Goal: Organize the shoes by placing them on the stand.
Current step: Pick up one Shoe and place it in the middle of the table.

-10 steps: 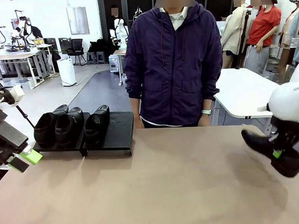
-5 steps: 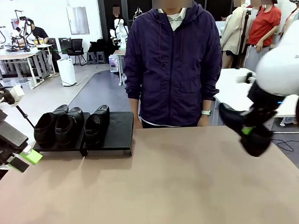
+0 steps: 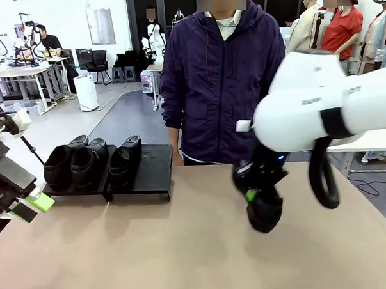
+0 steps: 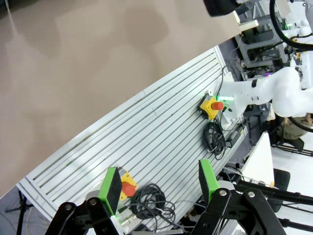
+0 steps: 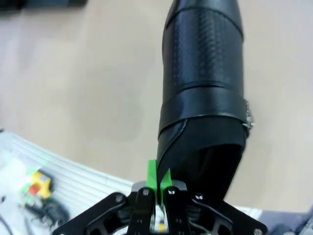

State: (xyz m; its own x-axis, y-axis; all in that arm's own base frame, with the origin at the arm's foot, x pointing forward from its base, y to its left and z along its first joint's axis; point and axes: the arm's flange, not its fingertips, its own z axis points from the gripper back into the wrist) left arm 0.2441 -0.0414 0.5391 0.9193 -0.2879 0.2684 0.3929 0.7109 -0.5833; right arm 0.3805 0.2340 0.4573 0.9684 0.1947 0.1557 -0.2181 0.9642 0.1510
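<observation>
Three black shoes (image 3: 88, 163) stand side by side on the left part of the low black stand (image 3: 152, 172) at the table's far left. A fourth black shoe (image 5: 205, 98) hangs over the tan table, its toe pointing to the far side, with my right gripper (image 5: 157, 180) shut on the edge of its opening. In the front view that shoe (image 3: 265, 213) and the right gripper (image 3: 251, 194) are above the table's middle right, in front of the person. My left gripper (image 3: 30, 208) hovers open at the table's left edge, near the stand's front; its fingers (image 4: 111, 183) hold nothing.
A person in a dark purple jacket (image 3: 225, 85) stands at the far edge, hands down. The stand's right part is bare. Below the left gripper lie a slotted metal base (image 4: 146, 137), cables and emergency-stop buttons (image 4: 212, 105). Tan tabletop (image 3: 153, 248) spreads in front.
My right arm has swung from the far right edge toward the table's middle, carrying the shoe leftward. The left arm and the shoes on the stand have not moved.
</observation>
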